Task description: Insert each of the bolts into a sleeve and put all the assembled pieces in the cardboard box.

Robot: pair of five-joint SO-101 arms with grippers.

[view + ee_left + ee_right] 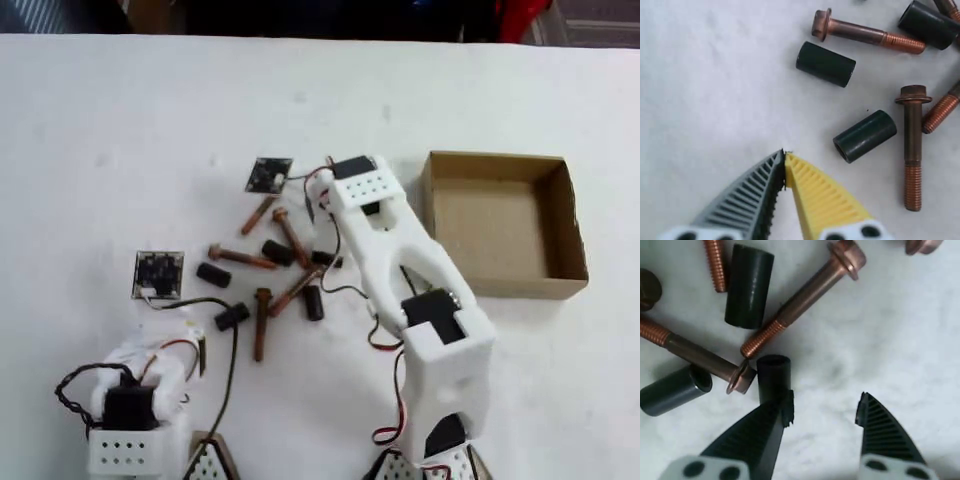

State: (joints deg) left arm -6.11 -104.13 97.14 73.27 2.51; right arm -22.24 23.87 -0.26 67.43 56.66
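Several copper bolts (262, 322) and black sleeves (213, 274) lie scattered mid-table, none joined. The cardboard box (497, 226) stands to their right with nothing inside. My right arm (365, 195) stretches over the far side of the pile. Its gripper (825, 410) is open, and one black finger (771, 422) sits right beside a short sleeve (774, 376). A bolt (805, 295) and another sleeve (749, 286) lie just beyond. My left arm (130, 400) is at the near left. Its gripper (784, 153) is shut on nothing, short of a sleeve (865, 136) and a bolt (912, 145).
Two small camera boards (158, 275) with trailing black and red cables hang near the pile. The white table has free room at the left and along the far side. The box's near wall (470, 272) stands close to my right arm.
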